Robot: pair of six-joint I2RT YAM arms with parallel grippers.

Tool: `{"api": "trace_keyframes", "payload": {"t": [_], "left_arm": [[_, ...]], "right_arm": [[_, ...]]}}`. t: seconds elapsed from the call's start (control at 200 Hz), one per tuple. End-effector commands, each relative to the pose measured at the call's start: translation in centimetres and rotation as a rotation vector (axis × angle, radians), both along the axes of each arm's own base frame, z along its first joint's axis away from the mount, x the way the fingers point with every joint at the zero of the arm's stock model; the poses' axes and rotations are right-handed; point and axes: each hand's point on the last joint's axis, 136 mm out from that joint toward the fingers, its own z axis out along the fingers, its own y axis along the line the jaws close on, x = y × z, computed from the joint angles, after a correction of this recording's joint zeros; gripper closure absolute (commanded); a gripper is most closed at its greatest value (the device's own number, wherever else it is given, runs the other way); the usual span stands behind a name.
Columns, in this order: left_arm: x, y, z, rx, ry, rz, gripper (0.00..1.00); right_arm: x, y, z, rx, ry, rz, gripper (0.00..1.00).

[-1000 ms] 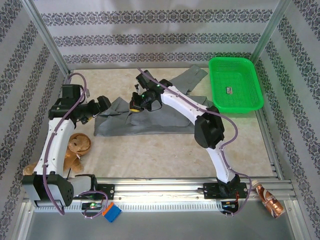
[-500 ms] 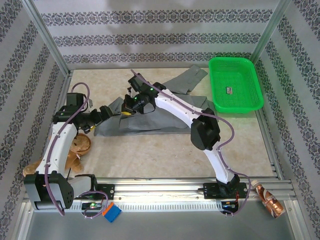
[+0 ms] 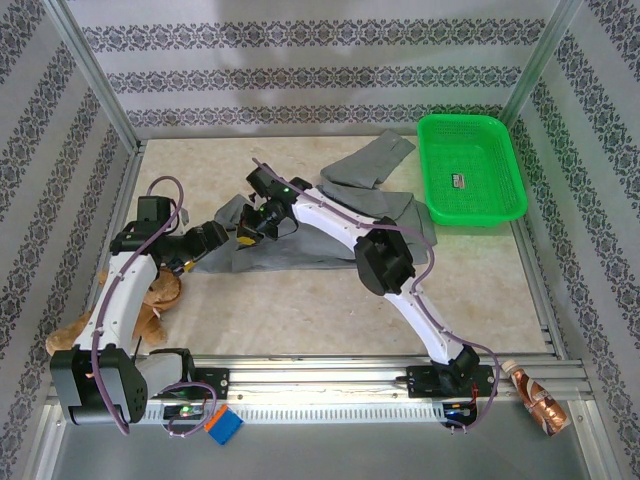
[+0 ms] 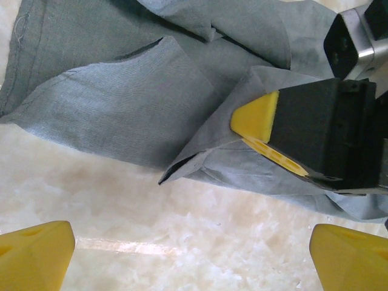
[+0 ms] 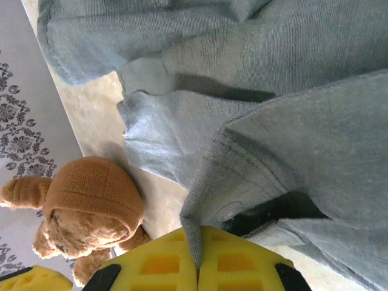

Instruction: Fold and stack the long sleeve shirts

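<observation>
Now the grey shirt (image 3: 300, 255) lies crumpled across the middle of the table (image 3: 300, 320). Its body is bunched toward 9 o'clock and one sleeve trails off toward 1 o'clock. Over the last second the right arm has swung from the centre toward 9 o'clock. The right claw (image 5: 197, 257) is clenched on a fold at the shirt's edge, carrying that fold the same way. The left claw (image 4: 193, 251) has drawn back toward 6 o'clock and hangs released, pads spread wide, just beside the shirt. This reads as a fold under way, with nothing stacked yet.

Grey-and-white patterned walls (image 3: 320, 60) close three sides of the pale marbled table. A green basket (image 3: 478, 221) sits at 2 o'clock, a brown plush toy (image 3: 158, 292) at 8 o'clock beside the left arm, and a copper-coloured bottle (image 3: 540, 400) at 5 o'clock.
</observation>
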Motion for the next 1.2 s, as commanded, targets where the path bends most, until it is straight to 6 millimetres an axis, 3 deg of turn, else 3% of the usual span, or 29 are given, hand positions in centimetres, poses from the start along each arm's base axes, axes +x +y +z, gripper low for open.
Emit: {"api": "trace_keyframes", "payload": {"t": [0.0, 0.105, 0.2, 0.305, 0.37, 0.455, 0.595, 0.704, 0.809, 0.904, 1.034, 1.194], "left_arm": [[0.1, 0.4, -0.3, 0.005, -0.016, 0.024, 0.0], [0.0, 0.3, -1.1, -0.005, -0.007, 0.019, 0.0], [-0.3, -0.1, -2.4, -0.024, 0.016, 0.01, 0.01], [-0.6, -0.6, -3.8, -0.053, 0.051, -0.001, 0.03], [-0.6, -1.0, -4.5, -0.058, 0.066, -0.01, 0.04], [-0.5, -1.6, -5.3, -0.063, 0.079, -0.023, 0.06], [0.3, -2.5, -6.0, -0.079, 0.086, -0.045, 0.13], [1.5, -3.4, -6.2, -0.092, 0.084, -0.073, 0.21], [2.4, -4.1, -6.9, -0.089, 0.098, -0.097, 0.26], [3.0, -4.3, -7.9, -0.089, 0.12, -0.106, 0.34], [4.0, -4.4, -8.8, -0.084, 0.137, -0.111, 0.49], [4.9, -4.5, -9.7, -0.077, 0.151, -0.121, 0.61]], "right_arm": [[-0.6, 1.3, 1.8, 0.041, 0.006, 0.012, 0.98], [-0.8, 1.5, 1.3, 0.04, 0.013, 0.018, 0.9], [-0.3, 1.2, 1.4, 0.038, 0.001, 0.013, 0.74], [0.9, 0.2, 3.4, 0.045, -0.071, 0.007, 0.53], [1.9, -1.2, 4.8, 0.031, -0.118, -0.01, 0.44], [3.0, -3.5, 6.7, 0.017, -0.176, -0.034, 0.39], [4.0, -9.7, 9.6, -0.078, -0.321, -0.065, 0.33], [3.6, -15.8, 9.4, -0.189, -0.375, -0.087, 0.32], [2.9, -22.3, 7.4, -0.309, -0.372, -0.13, 0.32], [2.2, -26.7, 5.6, -0.38, -0.352, -0.158, 0.35], [1.7, -30.3, 3.2, -0.46, -0.334, -0.168, 0.44], [2.0, -32.2, 0.1, -0.51, -0.303, -0.181, 0.63]]}}
